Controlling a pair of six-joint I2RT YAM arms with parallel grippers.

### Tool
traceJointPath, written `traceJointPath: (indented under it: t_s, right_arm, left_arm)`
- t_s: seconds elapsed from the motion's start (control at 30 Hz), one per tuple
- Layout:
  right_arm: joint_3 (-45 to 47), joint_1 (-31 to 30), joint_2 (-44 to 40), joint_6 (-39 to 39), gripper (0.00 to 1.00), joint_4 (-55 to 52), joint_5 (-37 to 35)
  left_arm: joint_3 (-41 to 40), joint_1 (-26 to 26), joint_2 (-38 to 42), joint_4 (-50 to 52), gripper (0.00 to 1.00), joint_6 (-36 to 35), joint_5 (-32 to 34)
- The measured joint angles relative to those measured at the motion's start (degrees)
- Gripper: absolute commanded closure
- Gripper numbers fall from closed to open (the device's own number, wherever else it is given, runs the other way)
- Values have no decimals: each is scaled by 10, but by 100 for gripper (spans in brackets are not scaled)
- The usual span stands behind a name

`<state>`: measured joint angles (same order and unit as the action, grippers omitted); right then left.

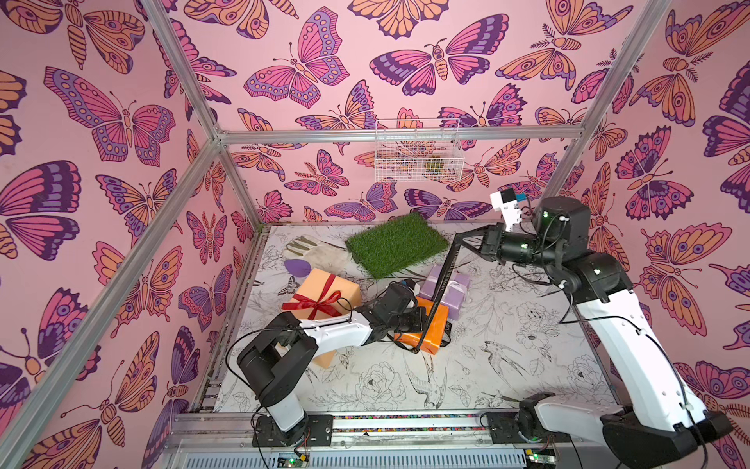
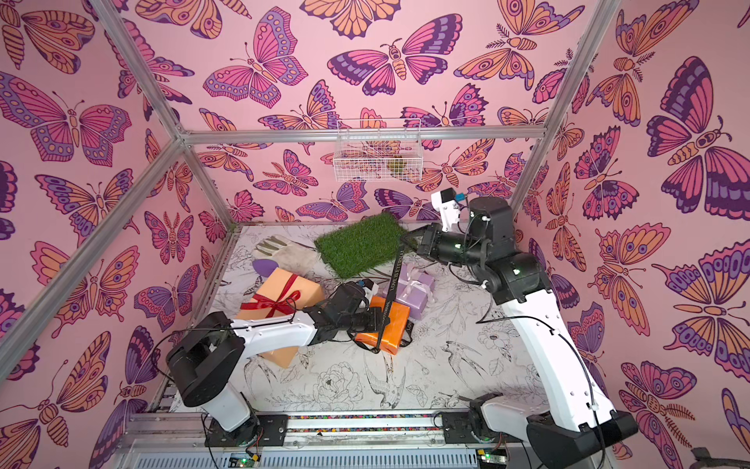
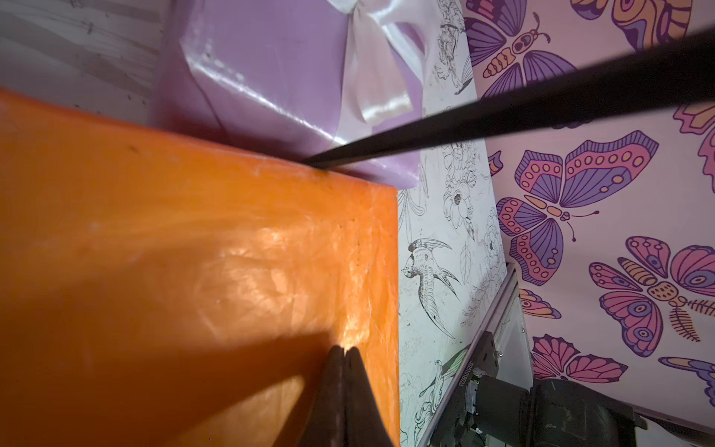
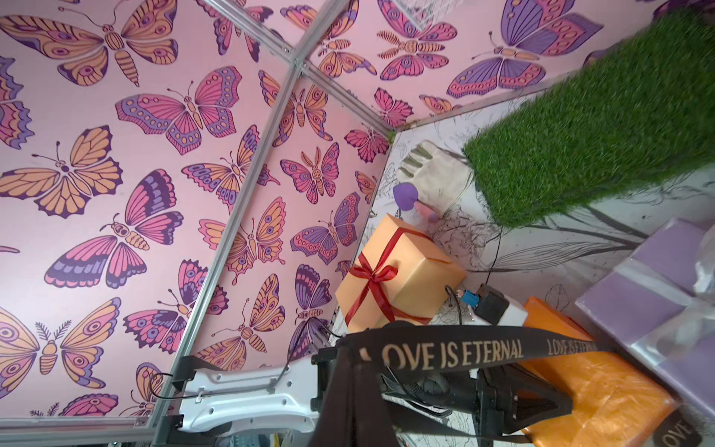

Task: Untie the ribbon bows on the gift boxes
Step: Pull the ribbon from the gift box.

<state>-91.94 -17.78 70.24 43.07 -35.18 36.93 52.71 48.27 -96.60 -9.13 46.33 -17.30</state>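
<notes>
Left claw (image 3: 343, 350) closed, low on orange box (image 3: 193, 251), right claw (image 1: 466, 240) raised, gripping taut black ribbon (image 4: 464, 350)

A black ribbon (image 1: 443, 276) is stretched taut from the right pincer (image 1: 458, 238) down to the orange box (image 1: 436, 325), so the gap between the 2 arms is barred. The left pincer (image 3: 343, 350) is pressed on that box's top. The lilac box (image 1: 456, 302) stands just beyond its tips, and the tan box (image 1: 309, 282) lies behind its arm. The grass mat (image 1: 397, 243) lies beside the right pincer. Bare table (image 1: 507, 365) is left open below the right pincer, on the near side.
</notes>
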Motion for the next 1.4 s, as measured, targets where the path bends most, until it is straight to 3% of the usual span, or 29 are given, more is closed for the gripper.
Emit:
traceJointPath:
  t_s: [0.33, 0.57, 0.67, 0.73, 0.97, 1.1, 1.13, 1.17, 1.4]
  right_arm:
    - [-73, 32, 12, 5, 100, -24, 2]
    - [51, 36, -15, 16, 100, 87, 28]
    - [124, 36, -16, 22, 100, 129, 40]
    - [158, 36, -14, 21, 100, 136, 45]
    - [161, 19, -4, 8, 100, 135, 68]
    - [125, -20, 7, -12, 100, 119, 71]
    - [120, -28, 8, -15, 100, 116, 71]
    - [117, -36, 9, -17, 100, 114, 70]
    - [107, -82, 31, -42, 100, 84, 33]
  left_arm:
    - [0, -9, -3, -18, 100, 0, -14]
    - [0, -11, -9, -10, 98, 2, -17]
    - [1, -15, -9, -7, 74, 3, -25]
    - [4, -18, 0, 1, 64, 4, -37]
    - [-4, -64, 89, 119, 49, -49, -42]
    - [-2, -81, 165, 159, 22, -125, -39]
    - [1, -81, 179, 164, 7, -141, -40]
    - [6, -81, 193, 170, 0, -162, -40]
    - [35, -66, 258, 162, 0, -245, -17]
